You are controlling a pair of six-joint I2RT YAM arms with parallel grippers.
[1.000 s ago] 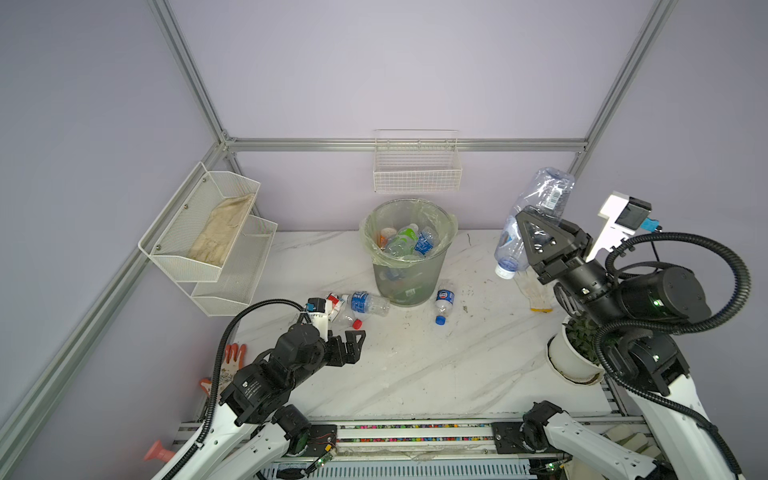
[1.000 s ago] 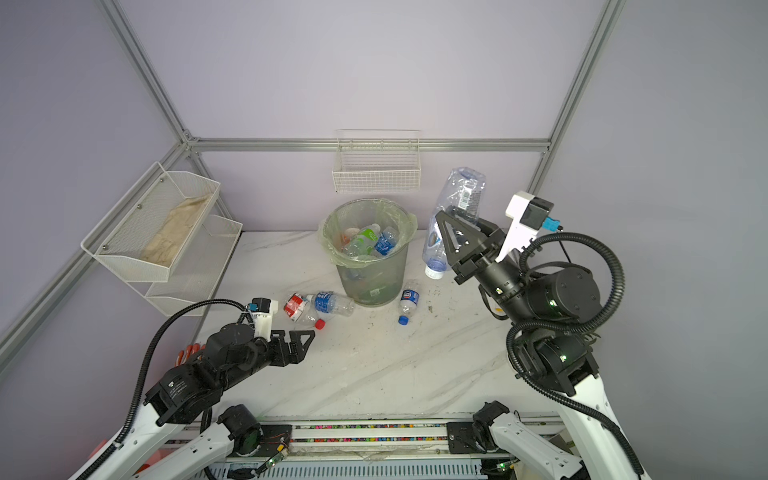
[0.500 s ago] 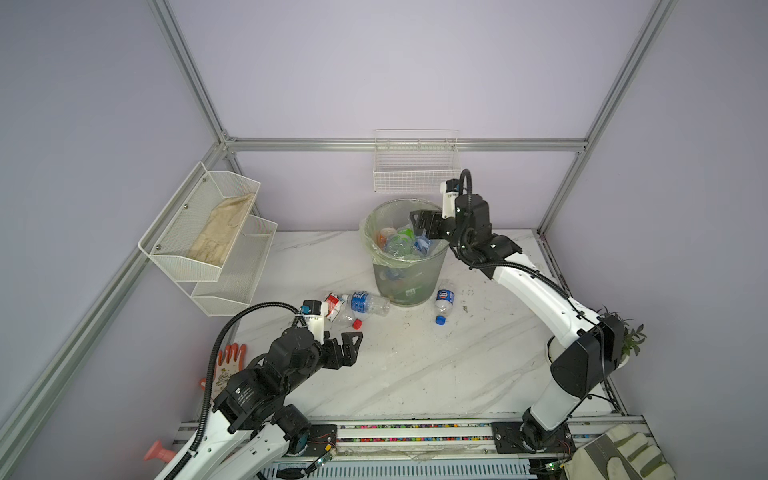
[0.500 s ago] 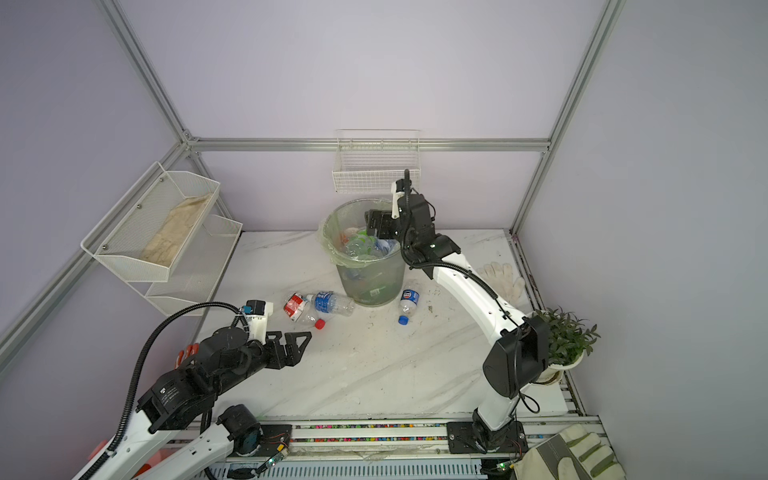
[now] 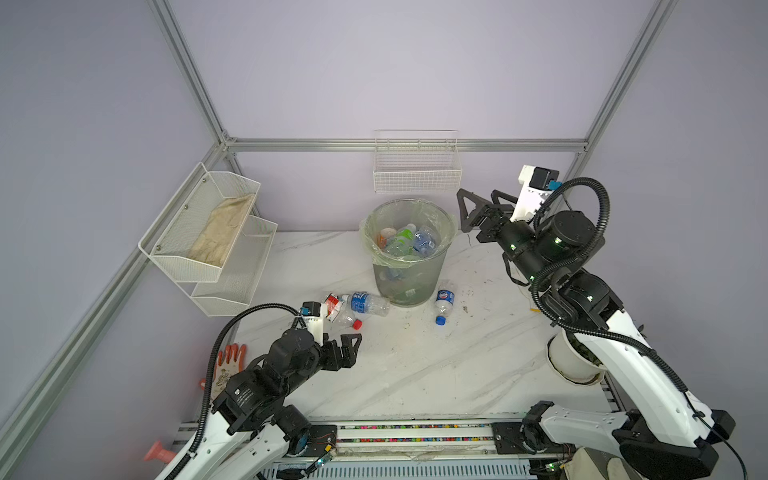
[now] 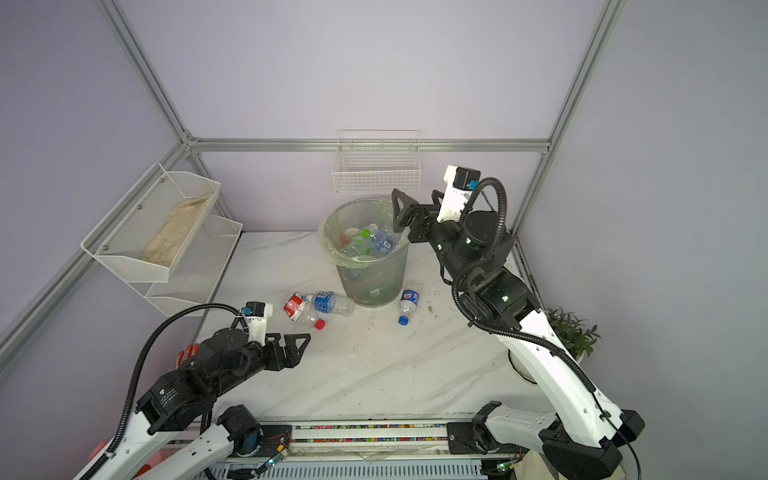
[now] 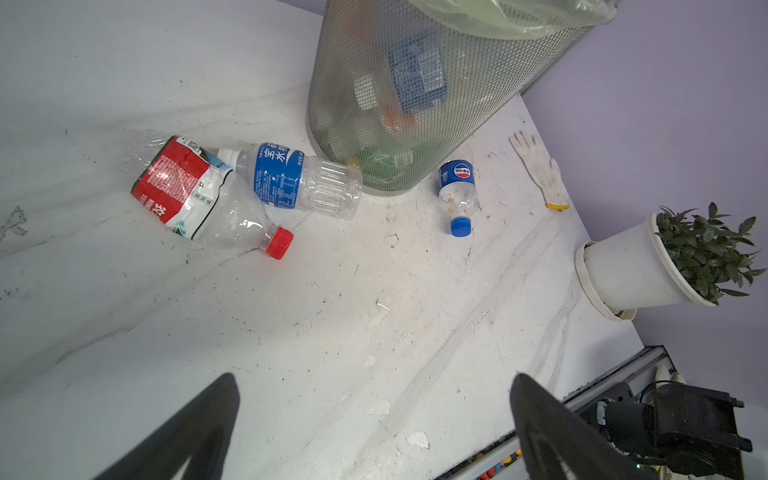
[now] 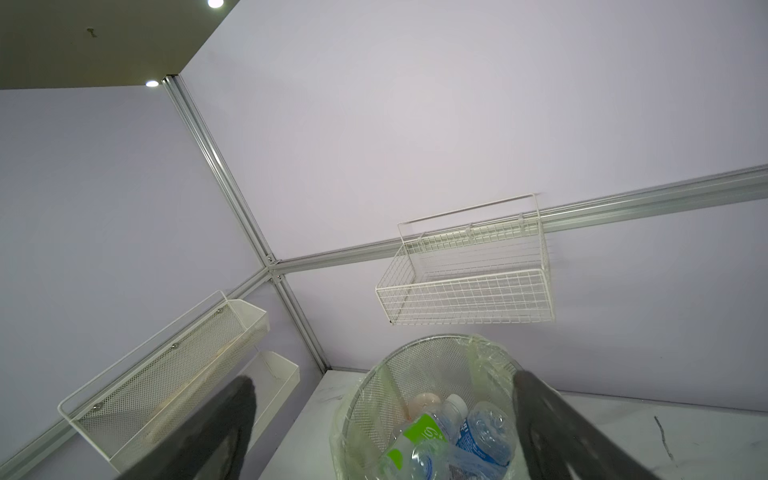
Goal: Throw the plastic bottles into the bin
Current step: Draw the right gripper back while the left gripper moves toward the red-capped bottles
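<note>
Hovering near the bin (image 5: 415,279) rim, the right tool (image 5: 478,195) stands spread.

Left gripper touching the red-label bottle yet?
Apart. The left wrist view shows bare table between the open left gripper and the red-label bottle; both top views show the same gap.

1. Robot lab test booth, a staged cell rather than a real room.
2. Plain lilac panel walls (image 5: 395,75) set in bare silver aluminium frame rails (image 5: 407,145).
3. White marble-look tabletop (image 5: 415,365) under the left black pincer (image 5: 345,347). Well behind that pincer, both arm bases sit on a grey metal base rail with a coloured wire strip (image 5: 415,432).
4. Sparse props. White wire wall basket (image 5: 417,174) just beyond the right black pincer (image 5: 478,201). White mesh two-tier wall shelf (image 5: 216,232) off the left pincer's outer side. Small green plant in a white plastic pot (image 7: 631,266).
</note>
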